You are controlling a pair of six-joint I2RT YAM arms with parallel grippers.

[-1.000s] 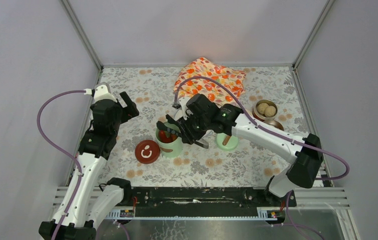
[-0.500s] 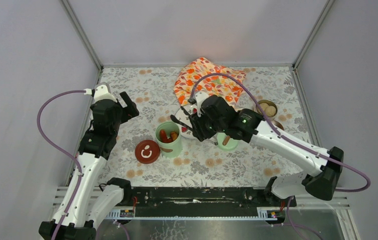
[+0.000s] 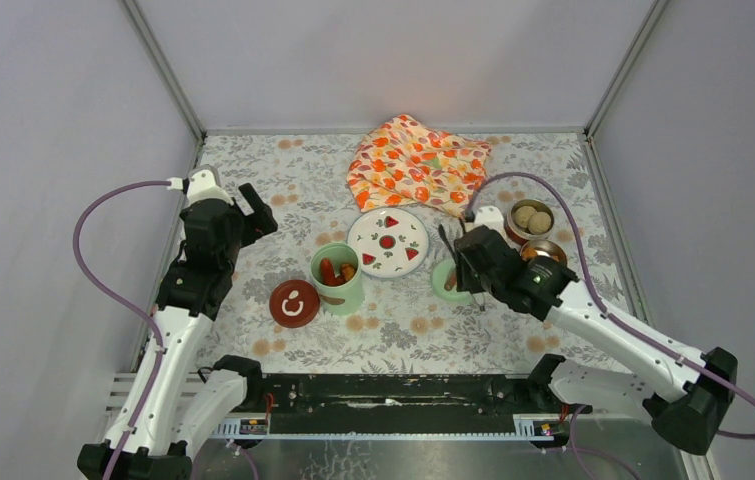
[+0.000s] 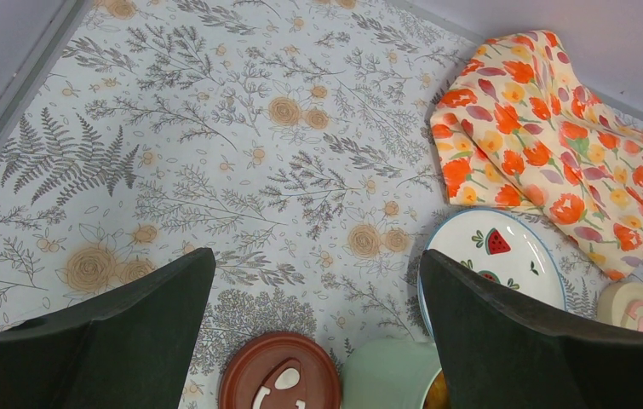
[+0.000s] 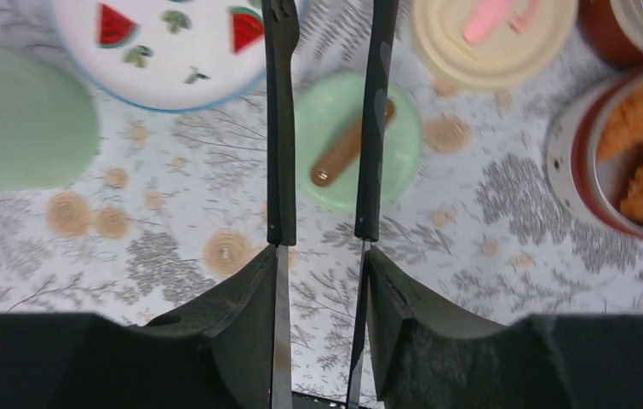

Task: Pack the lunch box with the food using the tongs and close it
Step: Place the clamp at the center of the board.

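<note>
Holding tongs [image 5: 280, 128] in right gripper [image 5: 319, 256], arms apart and empty, above green lid [image 5: 404, 162]; left gripper [image 4: 316, 281] wide, idle. Risk: thin arms twisting in grip, fried chunks [image 5: 641, 162] slipping out mid-carry

Tongs [image 5: 280, 128]: dark matt coated arms with bare metal strips at six o'clock. Plate [image 3: 400, 229]: glossy white glaze; cloth [image 3: 416, 160] at its twelve o'clock is soft, matt printed fabric. Steel bowl [image 5: 561, 170]: shiny metal rim; green lid [image 5: 394, 162]: smooth, satin, with a wooden-looking handle.
</note>
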